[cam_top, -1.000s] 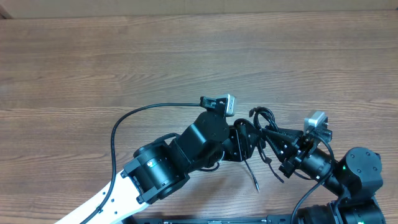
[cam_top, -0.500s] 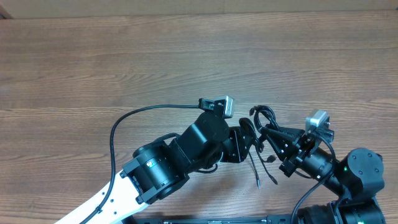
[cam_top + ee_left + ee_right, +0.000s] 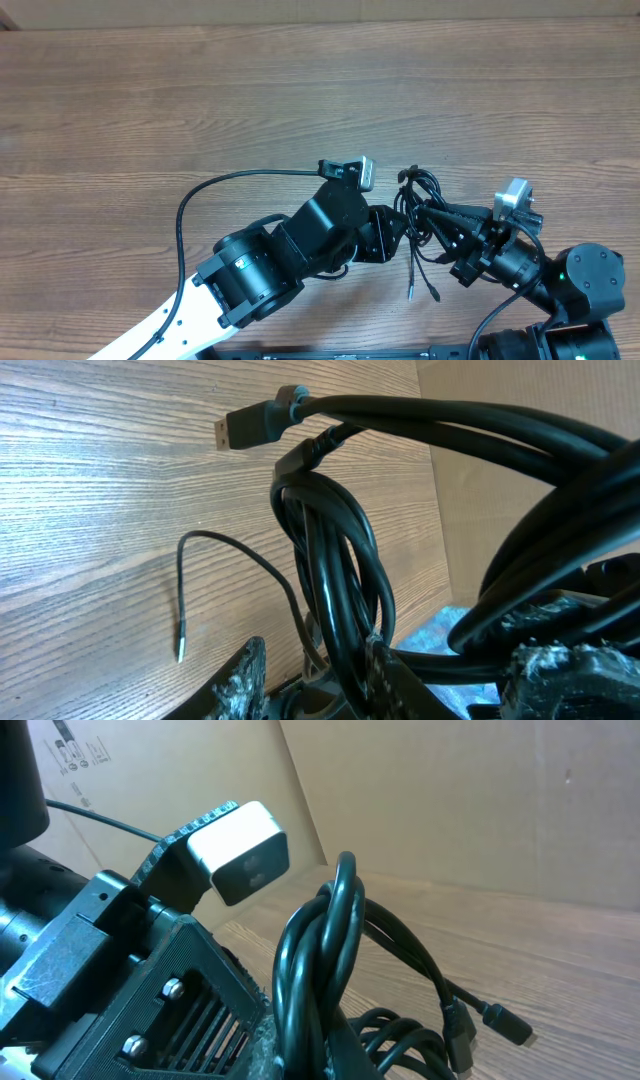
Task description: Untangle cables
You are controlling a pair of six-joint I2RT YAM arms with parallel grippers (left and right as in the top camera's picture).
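The cables (image 3: 420, 192) are a knotted bunch of thin black cords, held up between my two grippers near the table's front edge. Two loose ends (image 3: 412, 290) hang down towards the front. My left gripper (image 3: 398, 226) is part open around the cables from the left. In the left wrist view the cords (image 3: 335, 560) run down between its fingers (image 3: 315, 652), with a flat plug (image 3: 245, 425) sticking out. My right gripper (image 3: 434, 213) is shut on the cables from the right. In the right wrist view the cords (image 3: 320, 950) rise from its jaws (image 3: 335, 1045).
The wooden table (image 3: 200, 90) stretches far and left. A cardboard wall (image 3: 300, 10) stands along the back. The left arm's own thick wire (image 3: 200, 192) arcs to its wrist camera (image 3: 352, 170). A thin loose cord end (image 3: 180, 645) hangs above the wood.
The two grippers have drawn slightly apart. The bundle has risen a little, and the hanging ends have swung left and straightened.
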